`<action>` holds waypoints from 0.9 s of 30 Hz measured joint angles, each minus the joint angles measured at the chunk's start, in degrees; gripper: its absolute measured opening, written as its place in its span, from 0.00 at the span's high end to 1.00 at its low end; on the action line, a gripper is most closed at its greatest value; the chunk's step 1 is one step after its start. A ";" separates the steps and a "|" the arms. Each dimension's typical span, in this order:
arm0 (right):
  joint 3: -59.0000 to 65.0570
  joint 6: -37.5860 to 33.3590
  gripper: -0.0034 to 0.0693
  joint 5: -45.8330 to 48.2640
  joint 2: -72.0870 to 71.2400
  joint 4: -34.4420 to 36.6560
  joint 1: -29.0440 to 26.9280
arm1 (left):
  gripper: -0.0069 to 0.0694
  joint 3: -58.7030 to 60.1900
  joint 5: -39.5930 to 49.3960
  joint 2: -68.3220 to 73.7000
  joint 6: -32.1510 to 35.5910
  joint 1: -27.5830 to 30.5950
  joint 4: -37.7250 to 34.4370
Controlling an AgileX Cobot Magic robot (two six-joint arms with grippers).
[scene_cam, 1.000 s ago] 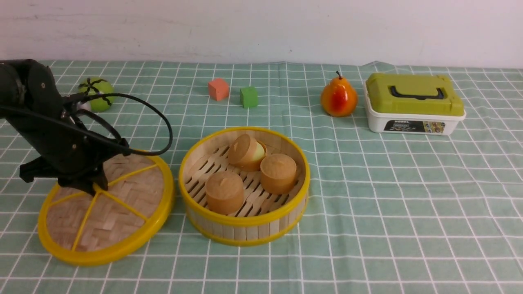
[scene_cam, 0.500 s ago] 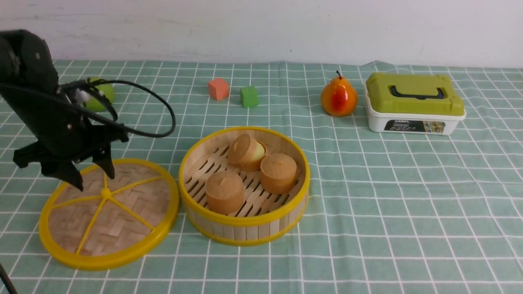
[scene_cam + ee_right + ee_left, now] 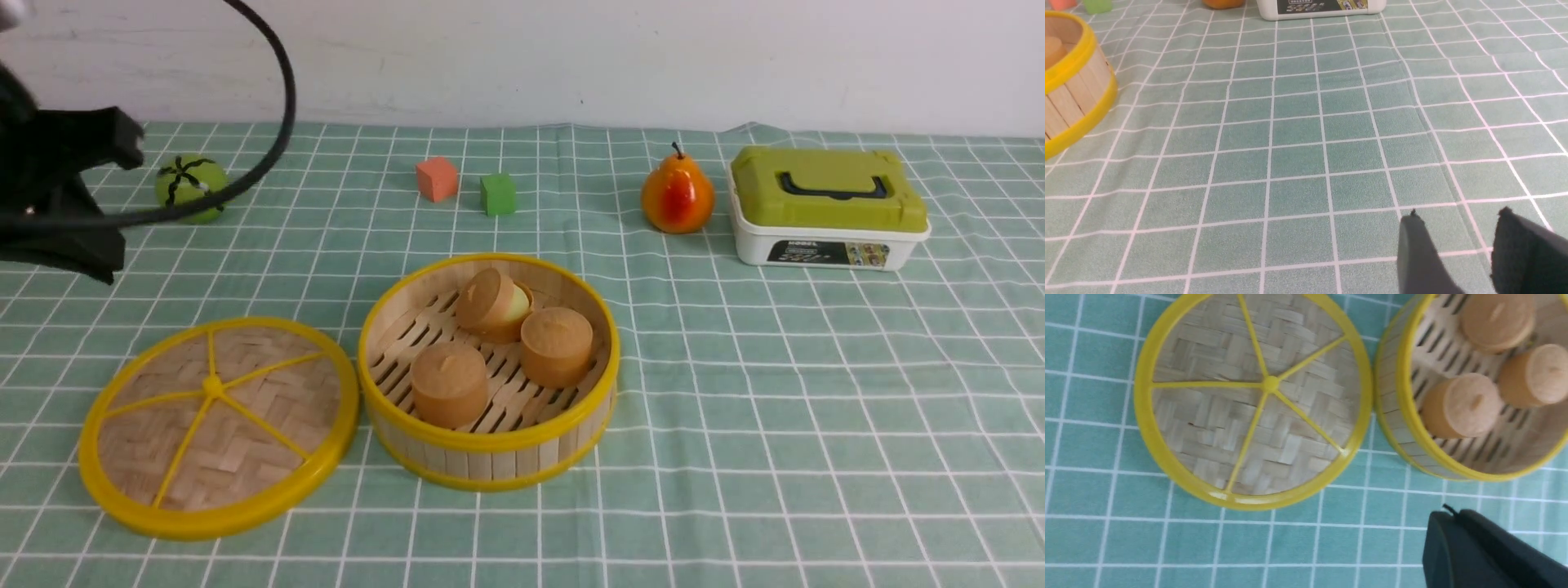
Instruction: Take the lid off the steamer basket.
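The lid [image 3: 245,441] lies flat on the cloth, off the steamer basket [image 3: 490,445] and just left of it, close to or touching its wall. The basket stands uncovered with three brown cylinder buns [image 3: 447,384] inside. The left wrist view looks down on the lid [image 3: 1216,428] and the basket [image 3: 1396,424]. My left arm [image 3: 57,196] is raised at the far left, above and behind the lid. My left gripper [image 3: 1447,514] is shut and empty. My right gripper [image 3: 1457,218] is open and empty over bare cloth, right of the basket [image 3: 1069,94].
A green ball [image 3: 190,186] lies at the back left behind my left arm. A red cube [image 3: 436,178] and a green cube [image 3: 497,193] sit at the back middle. A pear [image 3: 677,198] and a white box with a green top [image 3: 824,208] stand at the back right.
My left gripper let go of the lid's knob and rose up and to the left, away from the lid. The lid settled flat on the cloth.
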 joint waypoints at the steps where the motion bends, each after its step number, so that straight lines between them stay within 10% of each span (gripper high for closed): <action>1: 0.00 0.00 0.62 0.00 0.00 0.00 0.00 | 0.93 3.77 -2.96 -4.26 1.67 0.00 -2.34; 10: 0.00 0.00 0.62 0.00 0.00 0.00 0.00 | 0.93 40.58 -33.40 -45.93 17.64 0.00 -21.57; 27: 0.00 0.00 0.62 0.00 0.00 0.00 0.00 | 0.93 51.52 -35.92 -69.31 21.57 0.00 -26.37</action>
